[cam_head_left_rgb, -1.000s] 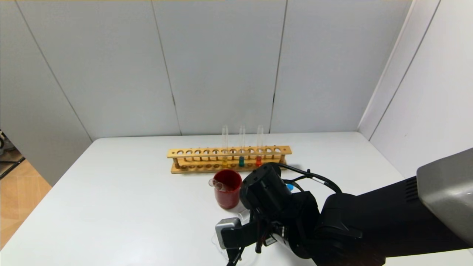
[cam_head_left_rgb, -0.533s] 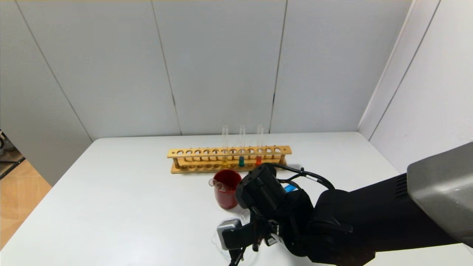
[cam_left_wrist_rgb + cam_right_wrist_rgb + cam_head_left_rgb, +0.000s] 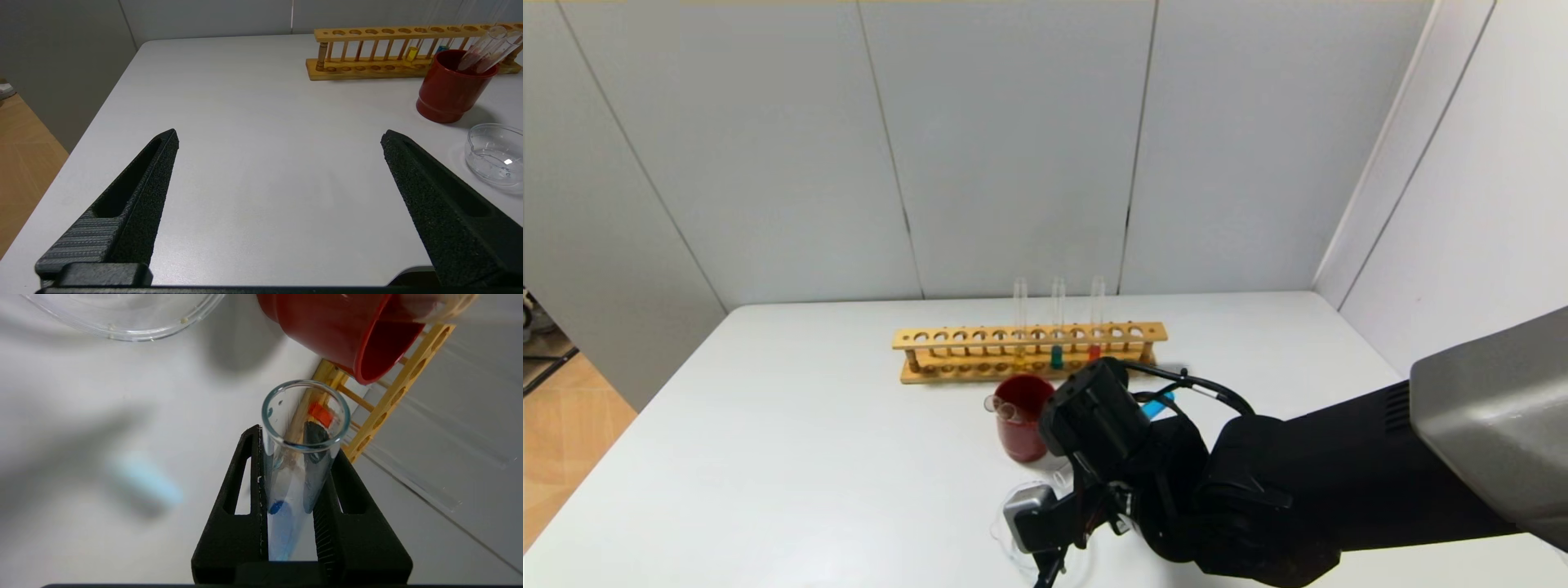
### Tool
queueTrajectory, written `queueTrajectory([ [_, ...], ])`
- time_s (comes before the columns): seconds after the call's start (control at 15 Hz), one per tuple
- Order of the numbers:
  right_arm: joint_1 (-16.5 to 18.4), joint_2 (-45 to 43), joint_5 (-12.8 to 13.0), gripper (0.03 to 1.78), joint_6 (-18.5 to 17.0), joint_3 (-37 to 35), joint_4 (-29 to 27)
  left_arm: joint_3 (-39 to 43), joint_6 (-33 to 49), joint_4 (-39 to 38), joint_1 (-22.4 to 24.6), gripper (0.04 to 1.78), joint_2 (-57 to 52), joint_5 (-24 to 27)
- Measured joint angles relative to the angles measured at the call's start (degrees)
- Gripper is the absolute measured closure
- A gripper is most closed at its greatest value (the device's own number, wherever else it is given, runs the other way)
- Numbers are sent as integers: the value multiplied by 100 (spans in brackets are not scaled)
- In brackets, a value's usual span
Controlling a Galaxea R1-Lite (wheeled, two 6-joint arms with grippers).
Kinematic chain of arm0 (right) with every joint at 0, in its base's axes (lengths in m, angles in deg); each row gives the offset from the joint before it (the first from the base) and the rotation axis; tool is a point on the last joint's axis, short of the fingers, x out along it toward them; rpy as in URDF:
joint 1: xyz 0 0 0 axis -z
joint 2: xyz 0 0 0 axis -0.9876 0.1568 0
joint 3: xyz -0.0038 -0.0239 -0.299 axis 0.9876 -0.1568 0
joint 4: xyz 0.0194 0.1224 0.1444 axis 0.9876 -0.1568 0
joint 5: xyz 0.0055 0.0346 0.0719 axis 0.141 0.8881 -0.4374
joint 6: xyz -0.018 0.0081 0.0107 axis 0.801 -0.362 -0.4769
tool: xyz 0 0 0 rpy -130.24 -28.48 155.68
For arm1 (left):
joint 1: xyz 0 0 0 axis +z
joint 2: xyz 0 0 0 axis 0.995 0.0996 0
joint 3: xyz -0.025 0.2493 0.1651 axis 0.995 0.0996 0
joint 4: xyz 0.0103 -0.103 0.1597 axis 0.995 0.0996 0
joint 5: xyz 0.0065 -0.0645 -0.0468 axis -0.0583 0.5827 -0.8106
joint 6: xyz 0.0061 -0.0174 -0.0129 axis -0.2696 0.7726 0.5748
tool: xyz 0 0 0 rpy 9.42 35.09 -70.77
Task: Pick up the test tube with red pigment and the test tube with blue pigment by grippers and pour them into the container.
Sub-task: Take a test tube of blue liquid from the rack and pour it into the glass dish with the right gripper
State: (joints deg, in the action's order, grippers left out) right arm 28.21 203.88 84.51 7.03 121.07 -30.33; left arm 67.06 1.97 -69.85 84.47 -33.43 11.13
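As the right gripper [image 3: 292, 498], clamped on the blue tube [image 3: 300, 457], tips it further beside the red cup [image 3: 1023, 416], blue runs mouthward; pouring into the beaker [image 3: 494, 155] looks imminent.

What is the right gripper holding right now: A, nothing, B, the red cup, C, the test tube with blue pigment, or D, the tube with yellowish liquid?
C: in the right wrist view the right gripper has its jaws closed on the test tube with blue pigment, with blue liquid visible inside the glass.
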Motion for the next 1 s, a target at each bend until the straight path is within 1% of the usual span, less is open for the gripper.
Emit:
queueTrajectory([
  [0.13,-28,41,135,142,124,9,5,0,2,0,0,7,0,0],
  [0.4,-89,67,193,142,312,44,11,0,0,0,-2,7,0,0],
  [0.53,-172,72,347,142,436,52,22,0,2,2,0,7,0,0],
  [0.6,-218,72,383,142,474,52,11,0,0,2,0,7,0,0],
  [1.0,-249,102,396,142,500,0,11,0,0,0,-2,7,0,0],
])
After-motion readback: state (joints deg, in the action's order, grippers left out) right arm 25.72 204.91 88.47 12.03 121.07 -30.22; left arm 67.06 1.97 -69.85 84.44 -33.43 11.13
